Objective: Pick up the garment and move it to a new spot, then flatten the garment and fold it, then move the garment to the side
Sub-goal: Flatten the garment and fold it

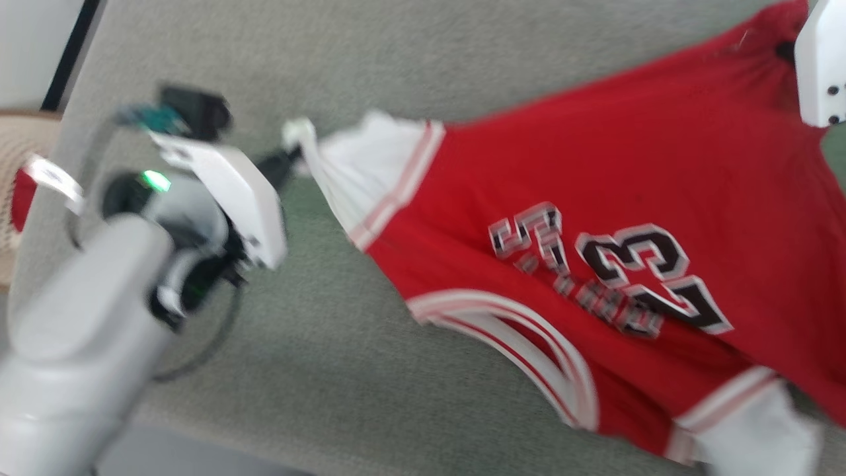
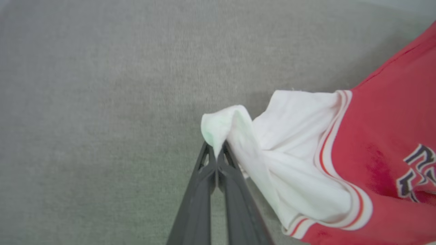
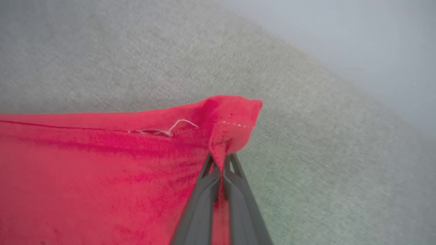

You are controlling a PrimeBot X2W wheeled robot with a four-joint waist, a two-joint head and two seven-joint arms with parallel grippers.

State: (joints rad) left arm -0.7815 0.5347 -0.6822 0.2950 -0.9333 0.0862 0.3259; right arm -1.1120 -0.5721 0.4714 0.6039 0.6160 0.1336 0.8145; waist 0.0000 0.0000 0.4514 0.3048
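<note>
Left gripper (image 2: 216, 154) clenched on the white sleeve tip of the shirt (image 1: 529, 172), left side. Right gripper (image 3: 223, 163) pinches the red hem corner, far right. Shirt stretched between them over the grey surface (image 1: 396, 66).

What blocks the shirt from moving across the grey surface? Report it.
Nothing visible: left gripper pinches the shirt by a white sleeve, right gripper by a red corner; the grey surface beside it shows no obstacle.

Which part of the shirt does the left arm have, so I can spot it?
Over the grey surface stretches a red shirt. Its white sleeve nearest the left arm is pinched at the cuff between the dark fingers; the other white sleeve is free.
</note>
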